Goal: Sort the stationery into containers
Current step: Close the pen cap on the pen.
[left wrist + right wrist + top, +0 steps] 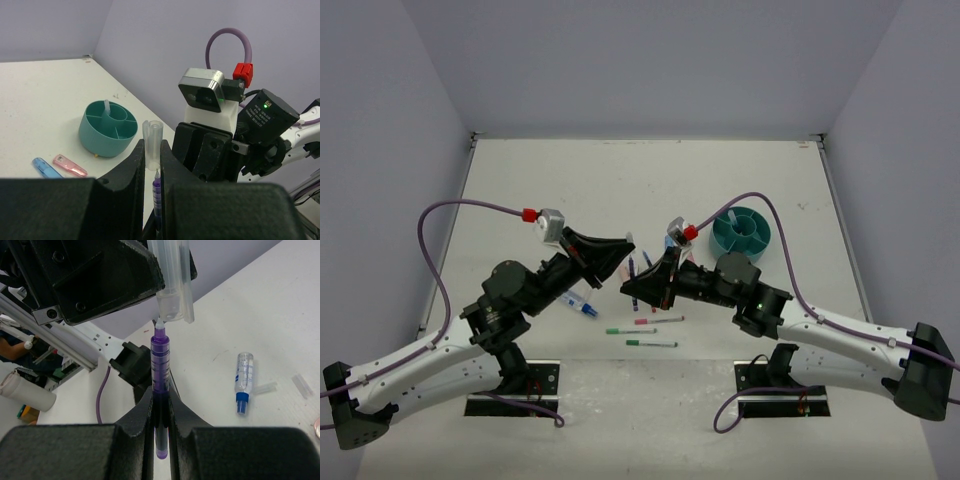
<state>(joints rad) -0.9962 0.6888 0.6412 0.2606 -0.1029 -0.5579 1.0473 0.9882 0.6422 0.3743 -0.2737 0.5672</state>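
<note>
Left end effector [152, 146]: clamped on a clear cap [152, 131], open mouth facing the other arm.
Right end effector [160, 395]: clamped on a purple pen [160, 360], tip outward.
Alignment: pen tip just at the cap's mouth, long axes nearly in line.
Teal cup [760, 240]: on the tabletop [620, 180], nearer the right arm.
Room: both meet in open air above the loose pens [652, 343].
</note>
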